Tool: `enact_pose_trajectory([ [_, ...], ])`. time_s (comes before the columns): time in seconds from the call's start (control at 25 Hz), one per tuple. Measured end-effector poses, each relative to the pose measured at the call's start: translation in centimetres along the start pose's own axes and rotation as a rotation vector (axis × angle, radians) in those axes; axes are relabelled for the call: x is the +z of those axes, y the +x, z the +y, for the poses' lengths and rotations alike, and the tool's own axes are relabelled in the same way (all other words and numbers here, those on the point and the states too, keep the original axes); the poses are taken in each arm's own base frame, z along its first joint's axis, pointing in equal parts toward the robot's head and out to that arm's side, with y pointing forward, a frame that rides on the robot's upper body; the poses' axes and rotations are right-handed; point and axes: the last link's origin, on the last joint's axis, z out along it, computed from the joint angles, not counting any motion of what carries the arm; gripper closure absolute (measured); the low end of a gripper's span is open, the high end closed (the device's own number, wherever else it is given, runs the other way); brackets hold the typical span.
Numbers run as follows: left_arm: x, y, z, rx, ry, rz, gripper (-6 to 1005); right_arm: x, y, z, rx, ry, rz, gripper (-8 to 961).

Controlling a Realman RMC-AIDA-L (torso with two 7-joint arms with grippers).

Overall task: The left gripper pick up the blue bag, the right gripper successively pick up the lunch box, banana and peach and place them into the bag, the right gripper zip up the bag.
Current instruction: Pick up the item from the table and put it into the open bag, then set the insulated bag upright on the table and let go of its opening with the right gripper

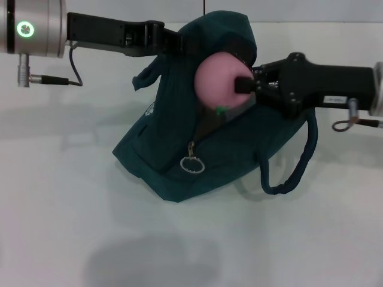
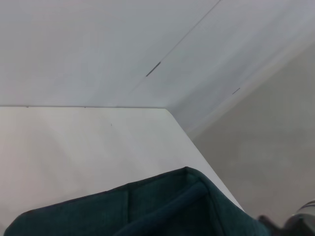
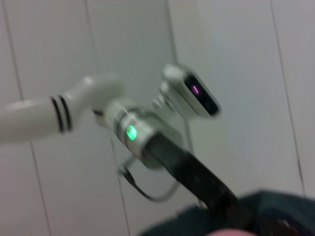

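The dark blue-green bag (image 1: 179, 155) stands on the white table, its top edge lifted by my left gripper (image 1: 179, 40), which is shut on the fabric. The bag's rim also shows in the left wrist view (image 2: 162, 206). My right gripper (image 1: 244, 84) is shut on the pink peach (image 1: 218, 81) and holds it at the bag's open mouth. The zipper pull ring (image 1: 192, 162) hangs at the bag's front. A strap (image 1: 293, 173) loops out on the right. Lunch box and banana are not visible.
The white table (image 1: 72, 197) stretches around the bag. The left arm (image 3: 147, 142) shows in the right wrist view against a tiled wall. The table's far corner (image 2: 165, 109) shows in the left wrist view.
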Motion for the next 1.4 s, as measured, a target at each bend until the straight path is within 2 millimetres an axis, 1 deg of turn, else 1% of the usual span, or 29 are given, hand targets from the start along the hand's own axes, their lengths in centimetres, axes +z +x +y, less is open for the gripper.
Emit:
enact_pose_trajectory([
  [0.16,-0.1,0.0,0.0,0.000,0.002,0.001,952,1.3,0.8,-0.6,-0.010,0.028,0.073,922],
  [0.36,-0.1,0.1,0.0,0.000,0.002,0.002,952,3.4,1.6,-0.5,-0.004,-0.001,0.178,923],
  [0.44,-0.1,0.1,-0.1,0.000,0.004,0.002,951,3.7,1.8,-0.4,0.007,-0.006,0.202,923],
  [0.56,-0.1,0.0,-0.1,-0.002,0.006,0.003,951,3.7,2.0,-0.4,0.040,-0.009,0.239,922],
  [0.68,-0.2,-0.1,-0.3,-0.007,0.009,0.006,951,3.6,1.9,-0.4,0.053,-0.015,0.240,910],
  [0.92,-0.1,-0.1,-0.2,-0.004,0.010,0.001,951,3.5,1.6,0.5,0.014,-0.047,0.207,887],
  [1.2,-0.2,-0.3,-0.4,-0.006,0.013,0.001,951,2.9,0.9,0.6,0.029,-0.029,0.135,859],
  [1.32,-0.2,-0.4,-0.4,-0.005,0.013,0.000,951,1.8,0.7,0.6,0.043,-0.007,0.089,654],
  [1.4,-0.2,-0.4,-0.4,-0.003,0.013,0.000,951,0.7,0.5,0.7,0.050,0.003,0.048,570],
])
